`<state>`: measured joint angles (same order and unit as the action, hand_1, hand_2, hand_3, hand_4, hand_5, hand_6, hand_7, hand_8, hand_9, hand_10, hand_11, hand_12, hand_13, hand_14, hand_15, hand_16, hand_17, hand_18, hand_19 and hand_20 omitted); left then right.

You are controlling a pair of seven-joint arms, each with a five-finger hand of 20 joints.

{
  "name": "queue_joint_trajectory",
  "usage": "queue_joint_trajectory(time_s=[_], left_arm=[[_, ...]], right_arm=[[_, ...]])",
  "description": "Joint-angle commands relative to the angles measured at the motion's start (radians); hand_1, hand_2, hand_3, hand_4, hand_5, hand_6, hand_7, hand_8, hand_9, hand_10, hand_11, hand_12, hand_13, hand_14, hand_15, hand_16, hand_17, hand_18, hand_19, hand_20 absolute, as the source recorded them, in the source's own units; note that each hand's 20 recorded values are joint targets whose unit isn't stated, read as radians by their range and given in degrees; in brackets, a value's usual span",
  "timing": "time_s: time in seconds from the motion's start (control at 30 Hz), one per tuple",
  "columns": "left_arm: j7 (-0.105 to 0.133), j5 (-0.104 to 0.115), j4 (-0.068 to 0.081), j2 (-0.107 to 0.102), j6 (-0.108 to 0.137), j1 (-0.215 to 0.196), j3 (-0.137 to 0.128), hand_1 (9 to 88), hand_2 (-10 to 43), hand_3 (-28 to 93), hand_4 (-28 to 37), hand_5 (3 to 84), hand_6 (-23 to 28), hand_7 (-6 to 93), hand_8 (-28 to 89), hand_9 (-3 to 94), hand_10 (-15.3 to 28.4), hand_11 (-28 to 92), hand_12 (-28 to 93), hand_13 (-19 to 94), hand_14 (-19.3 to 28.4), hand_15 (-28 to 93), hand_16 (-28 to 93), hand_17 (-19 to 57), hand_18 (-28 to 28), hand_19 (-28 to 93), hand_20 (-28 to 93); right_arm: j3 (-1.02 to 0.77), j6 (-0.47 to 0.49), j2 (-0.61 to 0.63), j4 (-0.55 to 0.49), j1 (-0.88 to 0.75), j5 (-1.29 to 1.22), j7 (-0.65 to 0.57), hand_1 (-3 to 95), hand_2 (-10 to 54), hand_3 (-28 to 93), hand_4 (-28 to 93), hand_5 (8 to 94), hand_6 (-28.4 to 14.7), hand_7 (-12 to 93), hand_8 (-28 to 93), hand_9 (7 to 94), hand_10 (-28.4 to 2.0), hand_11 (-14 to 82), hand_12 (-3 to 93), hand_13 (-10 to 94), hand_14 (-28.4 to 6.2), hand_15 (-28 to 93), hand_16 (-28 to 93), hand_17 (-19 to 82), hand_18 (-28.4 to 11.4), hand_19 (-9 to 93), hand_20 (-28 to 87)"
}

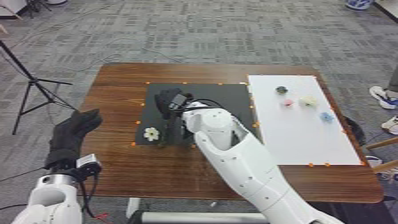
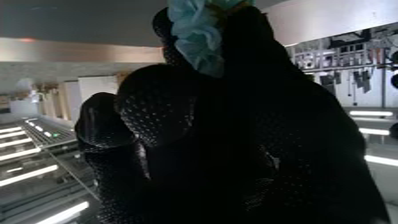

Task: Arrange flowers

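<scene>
Pinching a blue flower [image 2: 197, 41], the right hand [image 1: 168, 98] is over the dark mat [image 1: 224, 92], near a white flower [image 1: 151, 133]; the blue flower's direction is unclear.

A black tripod [image 1: 32, 80] stands on the grey carpet [image 1: 204, 30], left of the table [image 1: 115, 150]. A blue-and-white pot [image 1: 358, 4] sits beyond its far right corner. Strip lights [image 2: 380, 160] glow in the right wrist view.

A brown wooden table [image 1: 129, 175] carries a dark mat [image 1: 233, 95] beneath the fingers [image 1: 166, 95] of your right hand [image 1: 178, 104]. A white sheet [image 1: 298, 140] lies flat to the right of those fingers, and small orange markers [image 1: 138, 122] line both pieces, left and right of your fingers.
</scene>
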<state>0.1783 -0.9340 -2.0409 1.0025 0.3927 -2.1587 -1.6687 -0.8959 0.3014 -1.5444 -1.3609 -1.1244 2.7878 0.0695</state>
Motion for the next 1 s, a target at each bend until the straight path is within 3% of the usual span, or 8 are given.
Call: queue_joint_trajectory(time_s=[0.03, 0.4, 0.73, 1.0], left_arm=[[-0.012, -0.004, 0.004, -0.005, -0.019, 0.012, 0.004, 20.7, 16.9, 67, -28.3, 50.3, 3.7, 17.1, -7, 49.1, 13.8, 22, 13, 38, 17.1, 21, -1, 4.7, 8.7, 7, 13], [0.004, 0.003, -0.003, 0.001, -0.033, -0.014, -0.016, 20.6, 16.5, 68, -28.3, 50.3, 3.6, 17.1, -7, 49.2, 13.8, 22, 13, 38, 17.0, 21, -1, 4.7, 8.7, 7, 13], [0.004, 0.003, -0.001, 0.006, -0.034, -0.009, -0.014, 21.0, 15.8, 68, -28.3, 50.3, 3.7, 17.2, -7, 49.1, 13.9, 22, 13, 38, 17.0, 21, -1, 4.6, 8.7, 7, 13], [0.001, 0.000, 0.002, 0.007, -0.032, 0.000, -0.009, 20.9, 15.6, 68, -28.3, 50.3, 3.8, 17.1, -7, 49.1, 13.9, 22, 13, 37, 17.2, 21, -1, 4.6, 8.7, 7, 13]], right_arm=[[-0.005, -0.037, -0.019, 0.025, 0.019, 0.025, -0.010, 61.4, -9.5, 61, -22, 77.8, 1.9, 25, 3, 86.0, -10.3, 4.1, 32.1, 80, -6.7, 63, 35, 43, -22.9, 86, 55], [0.016, -0.039, 0.000, 0.010, 0.033, -0.025, -0.043, 58.5, -9.5, 62, -20, 74.9, 1.0, 23, 4, 82.1, -10.6, 5.9, 29.1, 79, -6.9, 64, 36, 43, -23.0, 87, 55], [0.011, -0.019, -0.004, 0.003, 0.031, -0.033, -0.033, 53.7, -9.5, 60, -18, 71.7, -0.9, 21, 5, 75.8, -11.6, 14.1, 20.4, 77, -7.7, 66, 35, 41, -23.5, 87, 56], [0.004, 0.003, -0.008, 0.004, 0.031, -0.029, -0.034, 52.2, -9.5, 61, -18, 70.1, -1.3, 20, 4, 73.6, -12.3, 15.3, 17.4, 77, -7.8, 66, 34, 41, -23.6, 87, 56]])
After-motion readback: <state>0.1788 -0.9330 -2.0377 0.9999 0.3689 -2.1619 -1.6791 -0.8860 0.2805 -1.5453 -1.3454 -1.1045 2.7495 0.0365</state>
